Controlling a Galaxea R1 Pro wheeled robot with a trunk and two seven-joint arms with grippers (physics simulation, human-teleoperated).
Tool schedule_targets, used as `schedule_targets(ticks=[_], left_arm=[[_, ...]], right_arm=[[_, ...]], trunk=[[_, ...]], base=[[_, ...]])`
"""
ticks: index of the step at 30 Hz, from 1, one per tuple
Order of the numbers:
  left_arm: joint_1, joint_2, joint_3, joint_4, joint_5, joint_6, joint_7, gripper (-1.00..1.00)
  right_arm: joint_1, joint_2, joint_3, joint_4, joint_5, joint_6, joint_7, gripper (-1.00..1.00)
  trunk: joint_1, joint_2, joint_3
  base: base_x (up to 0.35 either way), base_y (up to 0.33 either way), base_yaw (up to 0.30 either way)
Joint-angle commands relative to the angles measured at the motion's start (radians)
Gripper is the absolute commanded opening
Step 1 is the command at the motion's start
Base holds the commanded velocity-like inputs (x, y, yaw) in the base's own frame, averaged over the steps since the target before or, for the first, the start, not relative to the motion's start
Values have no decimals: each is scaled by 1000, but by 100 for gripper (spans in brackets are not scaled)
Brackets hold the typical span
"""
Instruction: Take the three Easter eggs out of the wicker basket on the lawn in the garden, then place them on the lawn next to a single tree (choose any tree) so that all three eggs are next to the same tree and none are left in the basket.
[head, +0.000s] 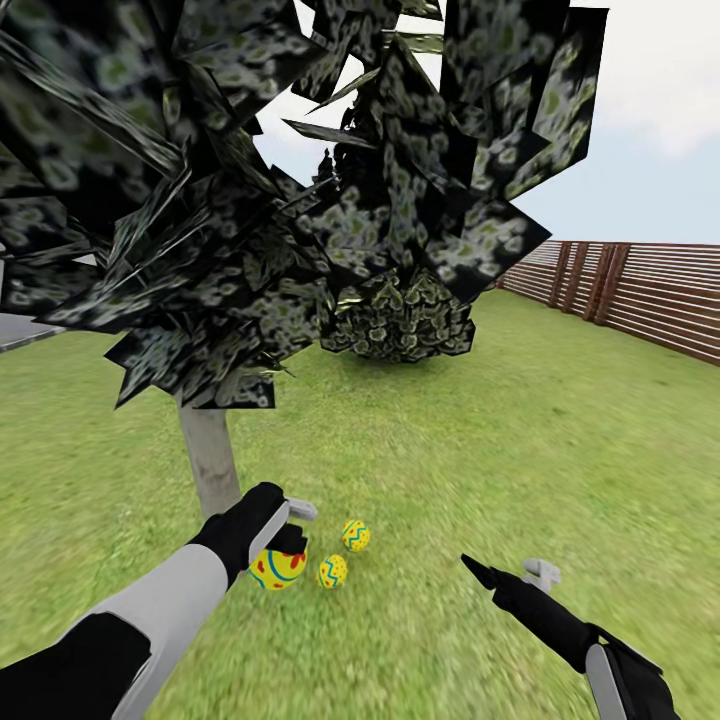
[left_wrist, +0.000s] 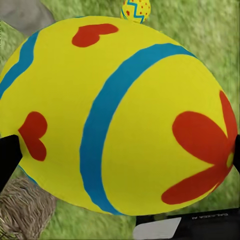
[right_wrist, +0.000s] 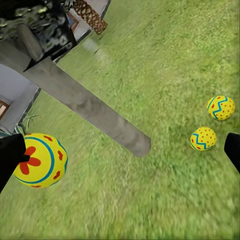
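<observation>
My left gripper (head: 285, 548) is shut on a yellow egg with blue bands and a red flower (head: 277, 570), held low over the lawn (head: 450, 450) just right of the tree's pale grey trunk (head: 208, 460). That egg (left_wrist: 120, 115) looms large in the left wrist view, with a black fingertip at each side of it. Two more yellow eggs with blue zigzags and red dots (head: 355, 535) (head: 332, 571) lie on the grass close by. My right gripper (head: 505, 568) hovers open to their right. The right wrist view takes in the trunk (right_wrist: 85, 105), the flower egg (right_wrist: 41, 160) and both lying eggs (right_wrist: 220, 107) (right_wrist: 203, 138). The wicker basket is partly in view at the bottom left of the left wrist view.
Dark speckled leaves (head: 200, 180) hang low over the spot. A second leafy clump (head: 400, 320) stands further back. A brown slat fence (head: 640, 290) runs along the right. A scaly palm trunk (right_wrist: 92, 15) and a grey wall (right_wrist: 15, 100) lie beyond the tree.
</observation>
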Motion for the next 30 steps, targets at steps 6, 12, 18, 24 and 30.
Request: schedule_targets(ticks=[6, 12, 18, 24, 30], left_arm=[[-1, 1, -6, -1, 12, -12, 7, -100], [0, 1, -5, 0, 12, -15, 7, -100], [0, 2, -6, 0, 12, -17, 7, -100], [0, 2, -4, 1, 13, -21, 1, -100], [0, 2, 0, 7, 13, -23, -2, -100]], right_arm=[[0, 1, -3, 0, -5, 8, 2, 100], [0, 1, -3, 0, -5, 7, 4, 100], [0, 1, 0, 0, -6, 7, 3, 100], [0, 1, -2, 0, -4, 8, 4, 100], [-1, 2, 3, 0, -2, 6, -25, 100]], trunk=[[12, -22, -10], [35, -64, -29], [58, -106, -47], [81, -148, -66], [104, -190, -85]], base=[[2, -4, 0], [0, 0, 0], [0, 0, 0], [0, 0, 0], [0, 0, 0]])
